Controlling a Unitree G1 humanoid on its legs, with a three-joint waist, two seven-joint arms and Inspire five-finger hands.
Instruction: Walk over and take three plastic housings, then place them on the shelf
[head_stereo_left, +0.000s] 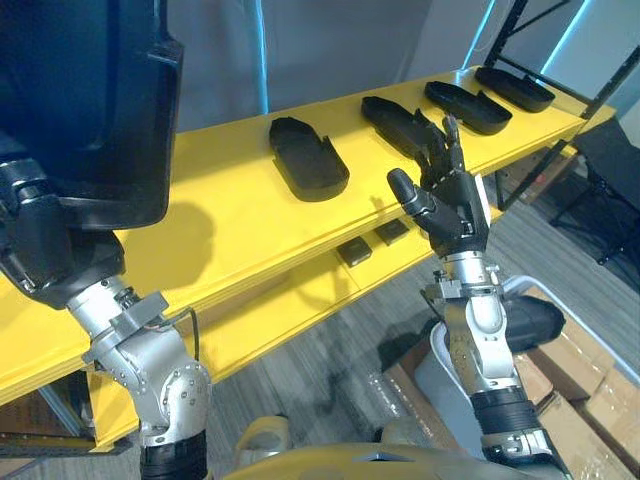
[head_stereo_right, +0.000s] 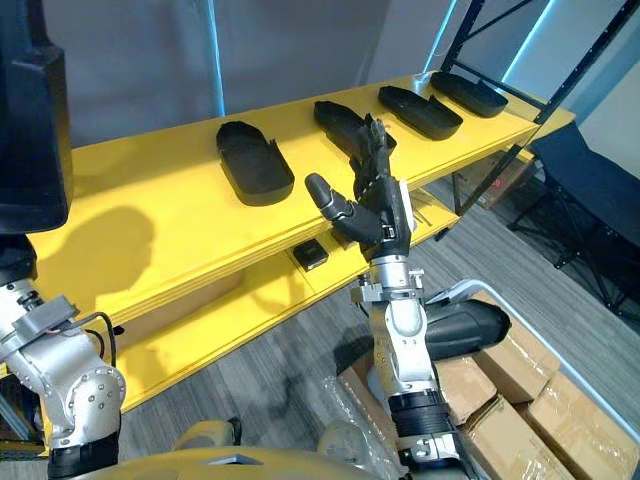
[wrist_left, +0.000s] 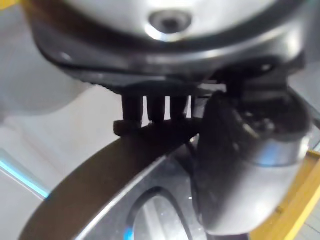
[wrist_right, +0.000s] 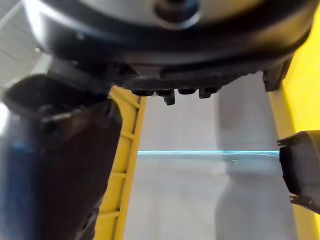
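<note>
Placing step, it looks like: one housing gripped, shelf right in front

The yellow shelf (head_stereo_left: 230, 220) is spread across the middle of the frame. A big black held housing (head_stereo_left: 90, 100) is seen at upper left, raised above the shelf's near end. The left hand (head_stereo_left: 45, 250) is curled round its edge, which is clearer in the wrist view. A row of housings (head_stereo_left: 308, 158) is already laid along the top toward upper right. The right hand (head_stereo_right: 375, 215) is raised mid-frame, fingers straight, nothing held. Next, the held one probably needs to be lowered flat onto the bare yellow at left, then let go.
</note>
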